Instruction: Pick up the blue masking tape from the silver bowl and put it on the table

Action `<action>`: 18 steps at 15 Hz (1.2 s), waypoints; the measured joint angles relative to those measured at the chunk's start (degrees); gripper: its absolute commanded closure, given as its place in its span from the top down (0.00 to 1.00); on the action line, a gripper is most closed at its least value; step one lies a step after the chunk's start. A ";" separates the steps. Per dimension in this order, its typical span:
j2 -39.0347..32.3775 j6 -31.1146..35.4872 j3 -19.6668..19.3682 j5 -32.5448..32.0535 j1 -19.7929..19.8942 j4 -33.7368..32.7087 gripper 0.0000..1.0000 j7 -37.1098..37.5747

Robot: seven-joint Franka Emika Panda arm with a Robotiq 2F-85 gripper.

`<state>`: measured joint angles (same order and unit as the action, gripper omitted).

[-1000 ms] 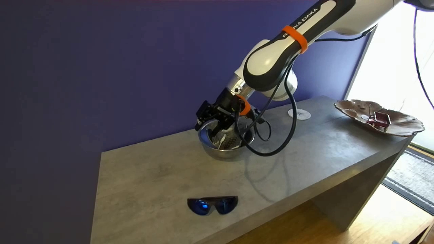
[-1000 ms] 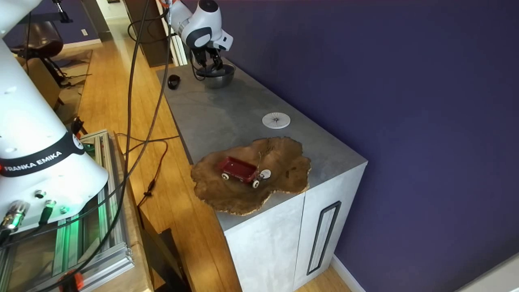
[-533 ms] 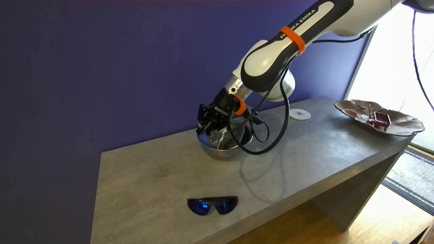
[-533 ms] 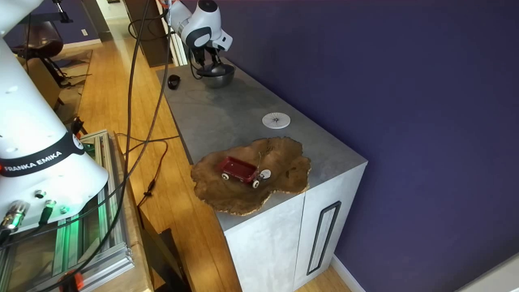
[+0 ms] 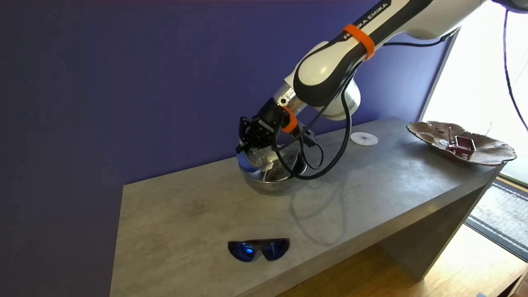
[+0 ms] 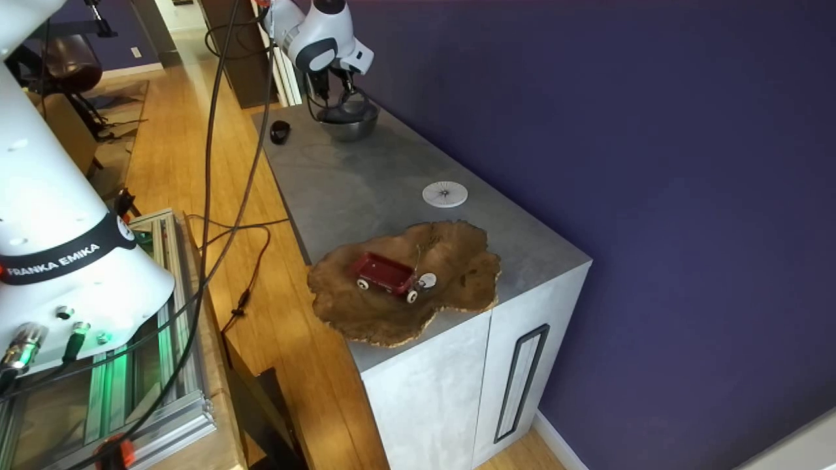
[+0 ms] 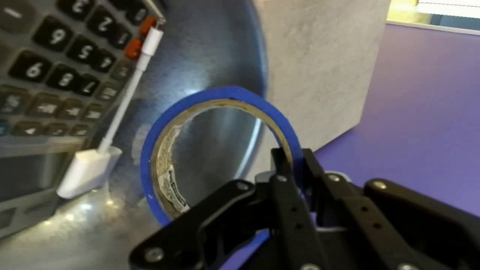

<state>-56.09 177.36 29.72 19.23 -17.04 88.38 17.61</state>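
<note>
The blue masking tape (image 7: 210, 95), a ring with a tan core, shows in the wrist view. My gripper (image 7: 292, 154) is shut on the side of that ring, one finger inside the hole and one outside. Behind the tape appear the inner wall and rim of the silver bowl (image 7: 258, 48); how far the tape stands above the bowl I cannot tell. In both exterior views the bowl (image 5: 272, 186) sits on the grey table (image 5: 177, 218) near the wall, with my gripper tilted over its wall-side rim. The arm and cable hide part of the bowl.
Inside the bowl lie a calculator (image 7: 56, 75) and a white cable adapter (image 7: 123, 105). Dark sunglasses (image 5: 259, 249) rest near the table's front edge. Farther along are a white round disc (image 5: 364, 138) and a brown wavy plate (image 6: 353, 313) bearing a red toy wagon (image 6: 385, 271). A purple wall (image 5: 165, 82) borders the table.
My gripper's fingers have come together, and the hand has risen slightly from inside the bowl. The bowl, sunglasses, disc and plate stay where they were.
</note>
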 measured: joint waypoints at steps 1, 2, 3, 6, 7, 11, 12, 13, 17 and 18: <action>0.36 2.29 2.80 -0.05 1.33 0.72 0.05 -1.51; 0.77 4.40 6.30 -0.15 3.11 1.66 0.05 -3.34; 1.25 6.57 9.90 -0.24 5.00 2.84 0.05 -5.22; 6.49 11.57 11.83 1.17 6.67 9.68 0.04 -6.29; 9.48 11.90 9.17 2.61 5.47 12.67 0.05 -4.93; 21.03 11.98 -4.64 8.54 -2.55 24.69 0.04 1.26; 24.15 12.01 -8.70 11.48 -5.47 27.88 0.04 1.63; 27.15 12.07 -12.90 14.30 -8.69 30.88 0.04 2.12; 37.15 12.09 -27.08 22.96 -20.10 42.00 0.12 2.57; 38.25 12.09 -27.71 23.19 -20.62 43.34 0.03 2.77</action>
<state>-17.84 189.45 2.02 42.42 -37.66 131.72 20.38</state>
